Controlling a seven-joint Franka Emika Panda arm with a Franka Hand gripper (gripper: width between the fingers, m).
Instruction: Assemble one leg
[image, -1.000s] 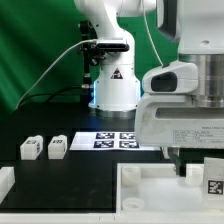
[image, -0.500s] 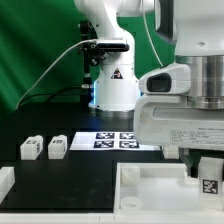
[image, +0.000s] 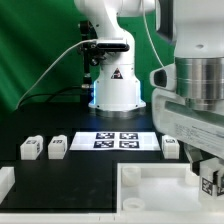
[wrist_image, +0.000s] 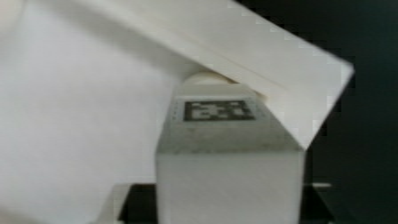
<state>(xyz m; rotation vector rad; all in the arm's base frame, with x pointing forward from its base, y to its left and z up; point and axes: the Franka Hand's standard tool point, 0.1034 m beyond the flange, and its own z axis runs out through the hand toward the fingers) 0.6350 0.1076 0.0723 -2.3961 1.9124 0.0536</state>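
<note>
My gripper (image: 209, 172) is at the exterior view's right edge, shut on a leg (image: 212, 181), a stubby white block whose tag faces the camera. It holds the leg over the right part of the large white panel (image: 150, 192). In the wrist view the held leg (wrist_image: 222, 150) stands between the jaws of the gripper (wrist_image: 222, 206), tag visible, with a corner of the panel (wrist_image: 107, 90) behind it. Two more legs (image: 30, 148) (image: 57, 146) stand at the left. Another leg (image: 170, 146) sits just behind the gripper.
The marker board (image: 115, 140) lies in front of the robot base (image: 112, 85). A white part (image: 5, 181) shows at the lower left edge. The table is black, with a green backdrop behind.
The hand has turned, uncovering the leg on the table behind it. The held leg stays low over the panel's right part.
</note>
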